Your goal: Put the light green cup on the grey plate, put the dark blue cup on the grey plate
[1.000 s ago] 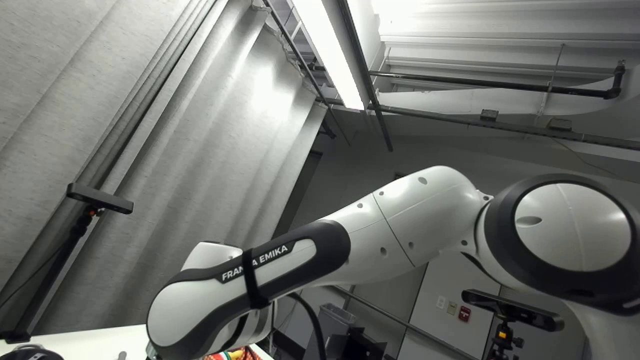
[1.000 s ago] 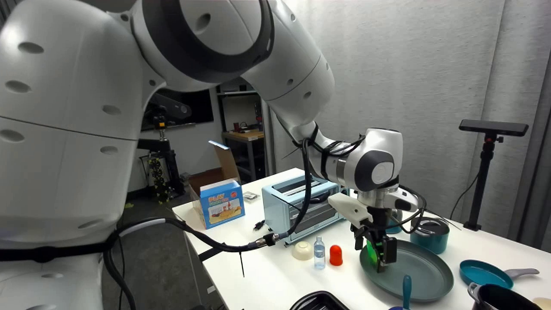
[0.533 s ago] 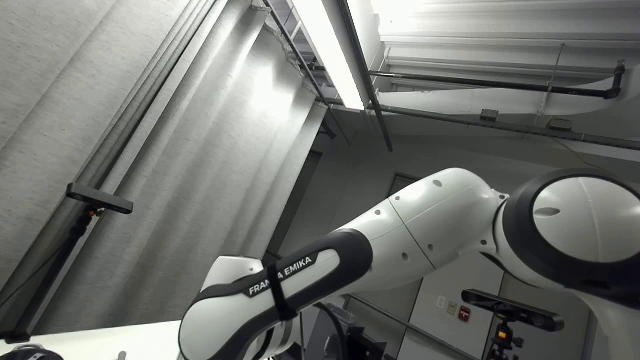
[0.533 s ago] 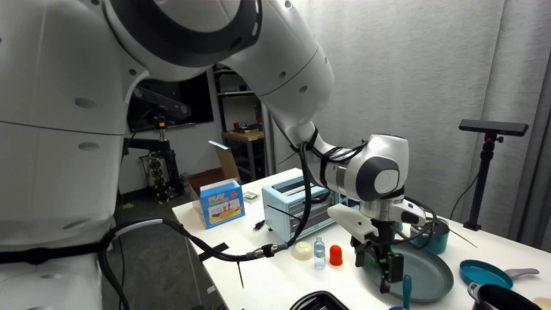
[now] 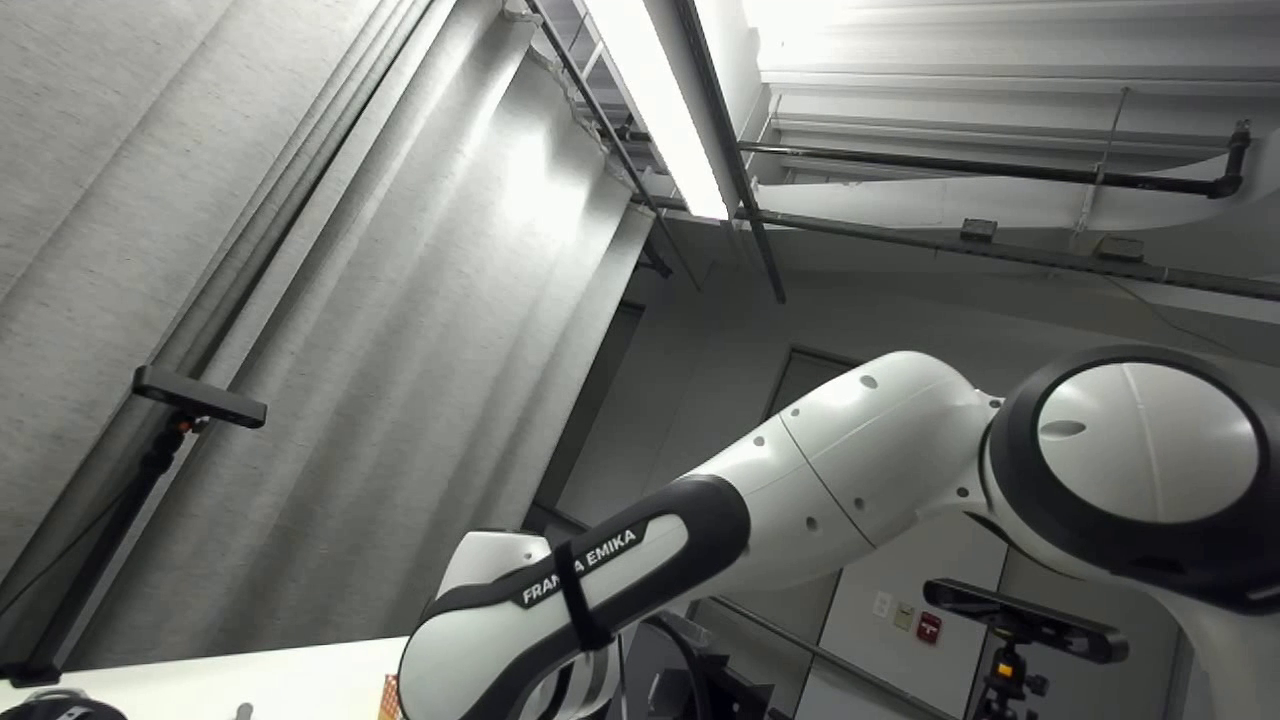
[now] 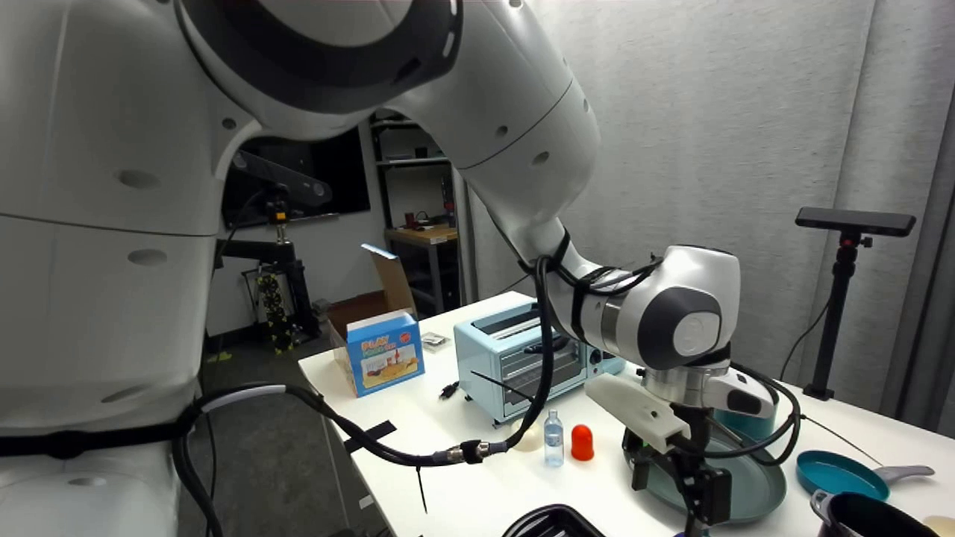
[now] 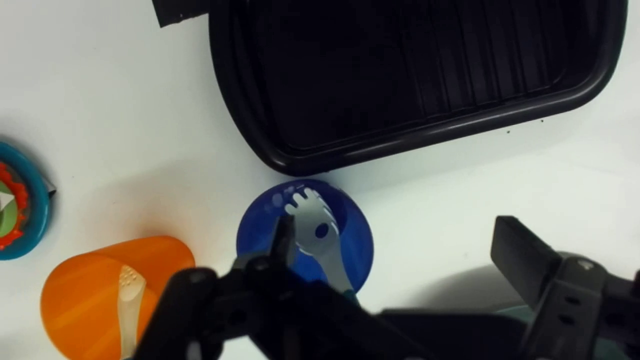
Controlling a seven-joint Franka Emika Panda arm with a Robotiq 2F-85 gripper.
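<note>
Two fingers [image 7: 524, 257] of our gripper [image 7: 395, 232] apart, one partly hiding the dark blue cup [image 7: 356, 245], pale toothed spoon [image 7: 314, 239] inside

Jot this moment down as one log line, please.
fingers: open, holding nothing | blue cup: off plate, utensil inside | likely next: lift blue cup

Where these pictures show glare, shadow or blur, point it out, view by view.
In an exterior view, the ceiling light is blown out, with glare on the curtain; in an exterior view, the floor looks dim; in the wrist view, the orange cup casts an orange-tinted shadow, pale reflections dot the dark blue cup, and the hand looks softer than the pronged utensil.
</note>
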